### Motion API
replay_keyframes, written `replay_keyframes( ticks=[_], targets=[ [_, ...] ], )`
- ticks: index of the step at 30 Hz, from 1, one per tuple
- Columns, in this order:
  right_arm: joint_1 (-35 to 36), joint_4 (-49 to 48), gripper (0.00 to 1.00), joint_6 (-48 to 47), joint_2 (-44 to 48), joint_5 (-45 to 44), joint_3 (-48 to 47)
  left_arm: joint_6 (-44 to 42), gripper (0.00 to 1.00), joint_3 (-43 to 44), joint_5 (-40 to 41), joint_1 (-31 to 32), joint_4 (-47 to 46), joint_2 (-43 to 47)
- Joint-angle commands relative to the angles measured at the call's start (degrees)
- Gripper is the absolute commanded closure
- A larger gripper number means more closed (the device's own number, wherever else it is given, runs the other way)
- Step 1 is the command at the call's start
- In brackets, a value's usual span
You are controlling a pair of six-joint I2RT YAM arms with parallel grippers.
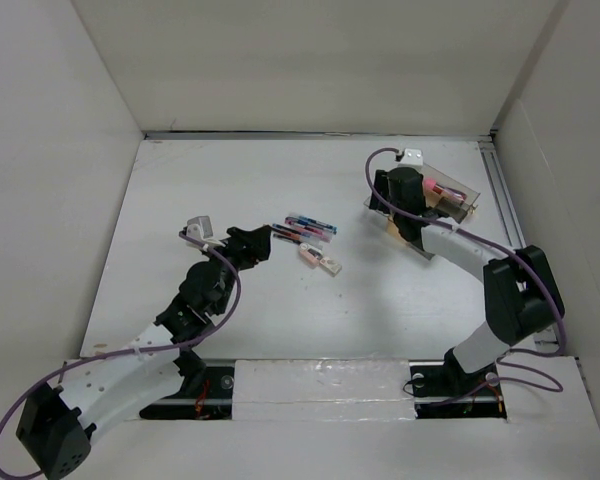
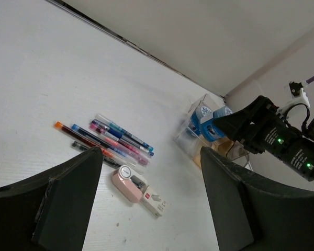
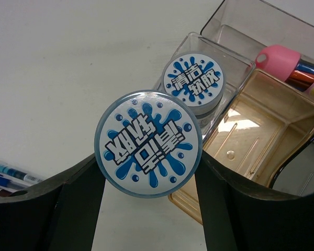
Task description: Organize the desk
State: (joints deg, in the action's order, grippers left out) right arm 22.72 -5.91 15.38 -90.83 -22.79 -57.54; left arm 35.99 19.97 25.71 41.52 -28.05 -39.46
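Worktop (image 1: 200,190): large, flat, white and matte. It lies level and face up under both arms, with upright white panels on three sides. A metal rail (image 1: 500,190) runs near-to-far along its right edge. Its edges sit square to the line of the arm bases. The slanted view does not settle which way the long axis runs.

Right gripper (image 3: 147,162): clamped on a round tub (image 3: 148,144), grey-sided with a blue-and-white splash label, one finger on each side. It hangs just short of the clear compartmented plastic tray (image 3: 220,21) at the far right of the worktop. A second tub (image 3: 193,83) of the same kind sits in one clear compartment. Beside that is an amber insert (image 3: 261,120), and a pink-capped item (image 3: 280,60) lies further in.

Left gripper (image 2: 152,167): jaws wide apart and holding nothing. It hovers just short of a loose row of coloured pens (image 2: 107,138), a small pink rounded case (image 2: 126,184) and a small white box (image 2: 154,201) mid-worktop.

Step in hand, as I judge it: stowing the held tub in the tray. The next move calls for carrying it over a free compartment, lowering it level so it clears the walls, then letting go. The pens and small items look to be left for sorting.
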Motion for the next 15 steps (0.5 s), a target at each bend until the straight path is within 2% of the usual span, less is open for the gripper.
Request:
replay_keyframes(
  ticks=[1, 5, 15],
  targets=[
    [0.0, -2.9, 0.55, 1.7, -0.3, -1.3, -1.6, -0.7, 0.28, 2.6, -0.7, -0.2, -2.2, -0.1],
    [0.0, -2.4, 0.48, 1.6, -1.5, -0.9, -2.4, -1.0, 0.28, 2.1, -0.2, -0.2, -2.9, 0.3],
    [0.0, 2.7, 0.43, 3.2, -5.9, -2.5, -7.2, -1.0, 0.28, 2.4, -0.4, -0.2, -2.5, 0.4]
  ],
)
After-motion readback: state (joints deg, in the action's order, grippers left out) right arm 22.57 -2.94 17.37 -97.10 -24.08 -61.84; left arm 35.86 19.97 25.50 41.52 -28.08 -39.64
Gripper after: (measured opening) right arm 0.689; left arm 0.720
